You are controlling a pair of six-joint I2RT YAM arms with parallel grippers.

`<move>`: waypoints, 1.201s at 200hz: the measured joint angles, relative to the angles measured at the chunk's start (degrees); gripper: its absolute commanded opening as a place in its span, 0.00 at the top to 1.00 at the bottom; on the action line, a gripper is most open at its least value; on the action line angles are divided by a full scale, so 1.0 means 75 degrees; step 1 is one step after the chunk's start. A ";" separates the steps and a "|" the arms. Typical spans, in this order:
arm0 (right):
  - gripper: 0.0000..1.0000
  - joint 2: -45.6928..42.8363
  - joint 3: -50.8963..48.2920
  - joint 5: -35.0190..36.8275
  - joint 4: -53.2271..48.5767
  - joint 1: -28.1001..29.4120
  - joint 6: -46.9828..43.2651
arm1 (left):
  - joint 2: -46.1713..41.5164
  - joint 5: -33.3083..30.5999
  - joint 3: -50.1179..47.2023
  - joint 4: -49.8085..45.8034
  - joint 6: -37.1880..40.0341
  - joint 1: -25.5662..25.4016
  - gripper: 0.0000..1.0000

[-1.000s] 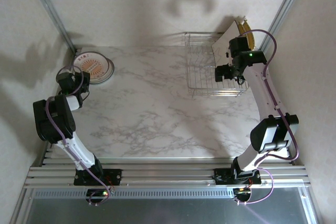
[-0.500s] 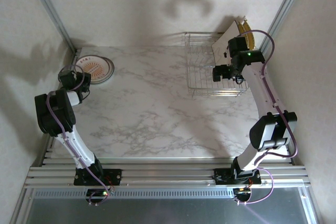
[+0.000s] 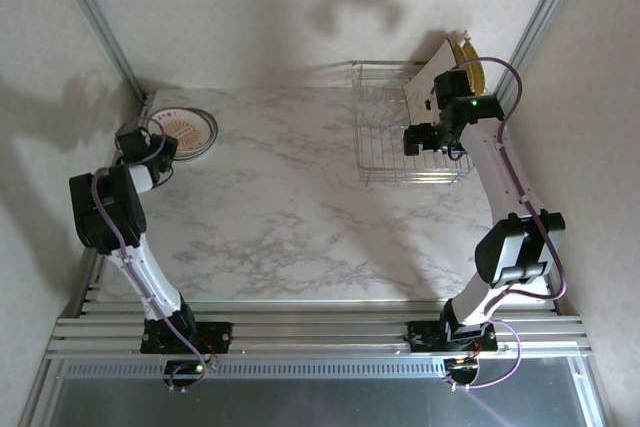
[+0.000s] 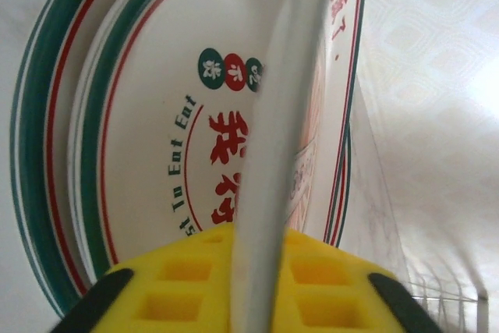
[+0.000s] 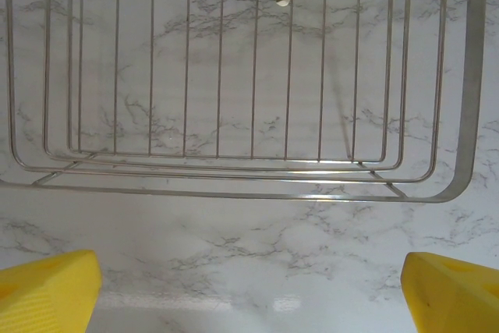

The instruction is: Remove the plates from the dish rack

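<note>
Farther now, my left end effector (image 4: 255, 286) sits at the far-left plates (image 3: 188, 127), one rim between its jaws; pinching or loosened, I cannot tell. Over the dish rack's (image 5: 234, 76) near edge my right end effector (image 5: 249, 290) hangs spread.

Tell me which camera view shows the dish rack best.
Top external: the whole dish rack shows, plates leaning at its far right. Right wrist: its near wires, close up. Left wrist faces round plates.

Dish rack (image 5: 466, 76): bright, polished metal wire. Surface (image 5: 257, 263): smooth marble-pattern finish, faint sheen. Plates (image 4: 156, 115): glossy, smooth, printed faces. Pads (image 4: 327, 290) of my left claw (image 4: 257, 278): matt yellow plastic, moulded recesses.
</note>
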 measured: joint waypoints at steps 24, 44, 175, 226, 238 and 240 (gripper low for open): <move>0.01 0.0000 0.0026 -0.0006 0.0000 0.0000 0.0000 | -0.0003 -0.0137 0.0137 -0.0344 0.0335 -0.0061 0.62; 0.01 0.0015 0.0073 -0.0012 -0.0009 0.0000 0.0000 | -0.0009 -0.0315 0.0347 -0.0597 0.0667 -0.0152 0.54; 0.01 -0.0003 0.0291 -0.0172 -0.0009 0.0000 -0.0003 | -0.0297 -0.2422 0.1373 -0.3599 0.3456 -0.0764 0.19; 0.01 -0.0061 0.0291 -0.0172 -0.0038 0.0000 -0.0003 | -0.0364 -0.3034 0.1376 -0.4138 0.4153 -0.0918 0.16; 0.01 -0.0061 0.0303 -0.0172 -0.0085 0.0000 -0.0003 | -0.0452 -0.3177 0.1373 -0.4243 0.4269 -0.0947 0.14; 0.01 -0.0061 0.0312 -0.0172 -0.0096 0.0000 -0.0003 | -0.0466 -0.3191 0.1370 -0.4261 0.4287 -0.0950 0.13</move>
